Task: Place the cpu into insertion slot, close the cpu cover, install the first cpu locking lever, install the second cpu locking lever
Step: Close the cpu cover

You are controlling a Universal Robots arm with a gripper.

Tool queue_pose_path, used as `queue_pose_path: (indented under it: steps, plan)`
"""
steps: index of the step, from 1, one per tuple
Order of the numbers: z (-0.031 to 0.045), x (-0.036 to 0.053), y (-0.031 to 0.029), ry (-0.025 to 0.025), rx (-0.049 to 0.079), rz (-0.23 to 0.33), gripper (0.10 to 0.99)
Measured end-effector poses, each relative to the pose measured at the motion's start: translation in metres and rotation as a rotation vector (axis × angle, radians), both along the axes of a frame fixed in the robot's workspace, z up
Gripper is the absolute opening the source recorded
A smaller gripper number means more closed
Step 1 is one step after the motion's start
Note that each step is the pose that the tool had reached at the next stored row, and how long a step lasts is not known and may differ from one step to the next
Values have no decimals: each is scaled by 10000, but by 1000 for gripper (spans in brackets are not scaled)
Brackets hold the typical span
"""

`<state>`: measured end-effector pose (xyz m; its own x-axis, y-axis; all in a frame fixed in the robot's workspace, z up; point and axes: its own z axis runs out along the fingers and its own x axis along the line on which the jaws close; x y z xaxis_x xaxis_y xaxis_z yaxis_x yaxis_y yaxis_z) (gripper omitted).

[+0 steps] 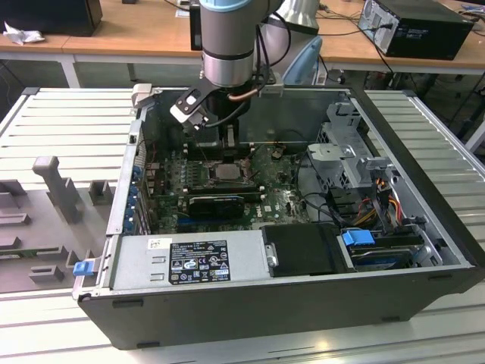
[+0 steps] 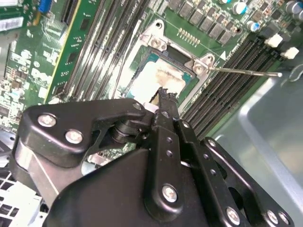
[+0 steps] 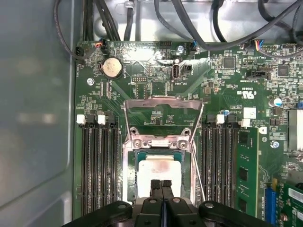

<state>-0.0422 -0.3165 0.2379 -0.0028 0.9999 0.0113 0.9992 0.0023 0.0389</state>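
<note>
First wrist view: claw (image 3: pixel 161 183) narrow, its fingers pressed together with nothing between them. Directly beneath the tips lies the cpu (image 3: pixel 158 171), seated flat in the insertion slot (image 3: pixel 130 175). Beyond the fingertips, the cpu cover (image 3: pixel 163 100) stands swung open.

Cpu (image 3: pixel 159 176) sat in insertion slot (image 3: pixel 129 189), on motherboard (image 1: pixel 284 199) inside computer case (image 1: pixel 303 307). Cpu cover (image 3: pixel 163 100) stood swung open, between slot and coin cell (image 3: pixel 112 67). Memory slots (image 3: pixel 99 165) flanked slot on both sides. Gripper (image 3: pixel 161 185) hung over cpu. Power supply (image 1: pixel 189 262) lay along case wall nearest exterior camera, drive cage (image 1: pixel 345 155) at exterior view's right.
</note>
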Motion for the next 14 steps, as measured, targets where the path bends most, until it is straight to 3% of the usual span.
queue_pose_path:
  steps: [4,14]
  plan:
    - [85,0,0,1,0,-4,106]
    - [406,0,0,39,0,-56,106]
